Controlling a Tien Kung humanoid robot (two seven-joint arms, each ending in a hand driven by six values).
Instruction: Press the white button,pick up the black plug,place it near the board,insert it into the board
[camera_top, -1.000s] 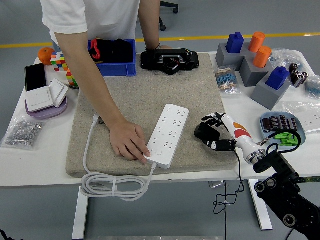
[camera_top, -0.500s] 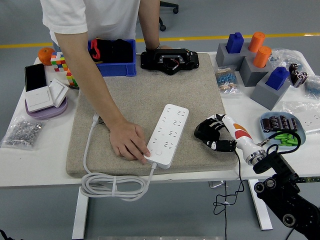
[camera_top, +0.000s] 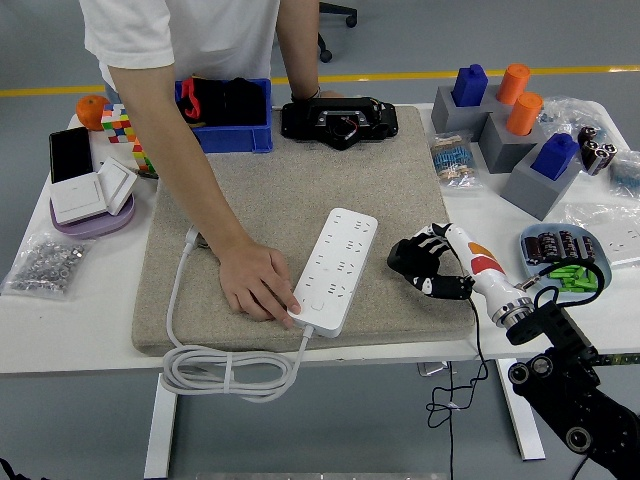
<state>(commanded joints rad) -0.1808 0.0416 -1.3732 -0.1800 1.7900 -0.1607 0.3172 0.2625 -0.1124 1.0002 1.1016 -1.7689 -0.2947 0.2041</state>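
Observation:
A white power strip (camera_top: 337, 268) lies slanted on the grey felt mat (camera_top: 270, 190), its white cable (camera_top: 225, 372) looping off the near table edge. A person's hand (camera_top: 256, 283) rests flat on the mat and holds the strip's near left end. The black plug (camera_top: 407, 258) sits just right of the strip. My right hand (camera_top: 428, 264) is curled around it, fingers wrapped over its top. The plug's black cord (camera_top: 472, 370) hangs below the table edge. My left hand is out of sight.
On the back part of the mat stand a blue bin (camera_top: 228, 113) and a black device (camera_top: 340, 121). Grey blocks with blue and orange pegs (camera_top: 515, 125) and a dish of small parts (camera_top: 560, 258) are at the right. A switch panel (camera_top: 88, 193) and a bag of screws (camera_top: 42, 264) lie at the left.
My right hand's fingers have closed from spread above the plug to wrapped around it, and the plug has shifted slightly. The person's hand has not moved.

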